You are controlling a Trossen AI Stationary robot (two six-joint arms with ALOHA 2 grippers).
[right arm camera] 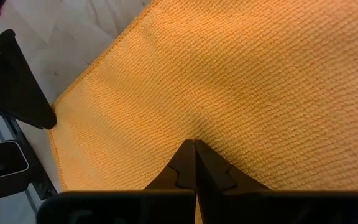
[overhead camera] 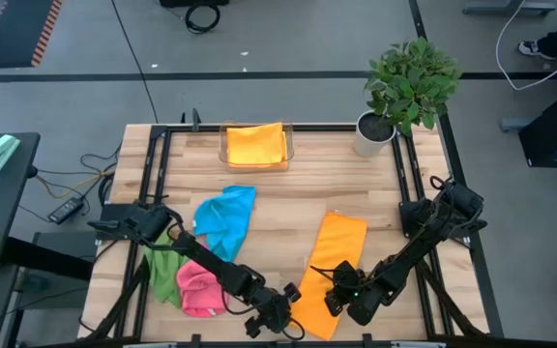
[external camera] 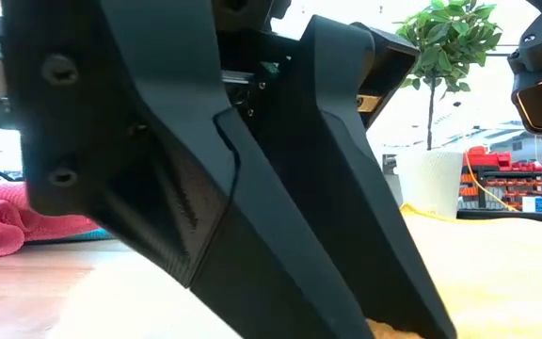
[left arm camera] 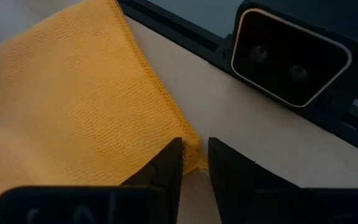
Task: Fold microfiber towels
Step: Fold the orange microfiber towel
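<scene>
Nearest, at the worktop's (overhead camera: 288,208) front edge: one long orange towel (overhead camera: 331,266), laid flat, running from the front edge toward the middle. Left gripper (overhead camera: 286,321) sits at its near corner; its fingers (left arm camera: 166,171) stand slightly apart with the corner's hem between them, closing around it. Right gripper (overhead camera: 338,302) rests on the same towel just beside the left one, fingers (right arm camera: 185,165) pressed fully together with their tips resting on the orange cloth.

Front left, under the left arm: one pink towel (overhead camera: 199,287), crumpled, touching one green towel (overhead camera: 163,271), also crumpled.

Left of centre: one blue towel (overhead camera: 224,218), bunched, touching the pink one.

Far edge, middle: one clear tray (overhead camera: 255,159), holding one folded orange towel (overhead camera: 256,144); nothing else shows in it.

Far right corner: one potted plant (overhead camera: 401,92) in a white pot.

Count: five towels visible, two orange, one each pink, green, blue; one tray; one plant.
</scene>
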